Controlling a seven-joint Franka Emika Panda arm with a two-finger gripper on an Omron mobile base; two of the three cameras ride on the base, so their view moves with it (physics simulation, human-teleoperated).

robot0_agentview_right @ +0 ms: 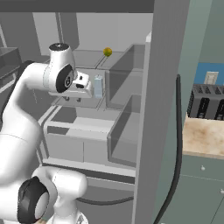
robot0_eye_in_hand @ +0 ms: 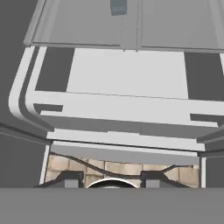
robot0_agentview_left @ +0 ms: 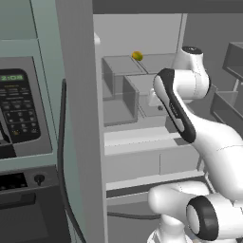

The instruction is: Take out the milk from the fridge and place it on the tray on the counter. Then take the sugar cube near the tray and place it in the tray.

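The fridge [robot0_agentview_left: 133,137] stands open, showing pale shelves and boxy grey drawers [robot0_agentview_right: 83,148]. The milk [robot0_agentview_right: 99,86], a small pale carton, stands upright on an upper shelf. It also appears at the top edge of the hand view as a small grey carton [robot0_eye_in_hand: 118,6]. My gripper [robot0_agentview_right: 72,99] hangs just left of the milk, pointing down and not touching it. In the hand view my gripper [robot0_eye_in_hand: 111,180] is open, with nothing between its fingertips [robot0_eye_in_hand: 72,179]. A strip of the beige counter [robot0_agentview_right: 203,133] shows at the right. The tray and the sugar cube are out of view.
A small yellow-green ball [robot0_agentview_left: 137,55] lies on the top shelf at the back. The oven unit with a black keypad [robot0_agentview_left: 19,107] stands left of the fridge. Door bins [robot0_agentview_left: 228,107] stick out at the right. A dark toaster-like appliance [robot0_agentview_right: 205,107] sits on the counter.
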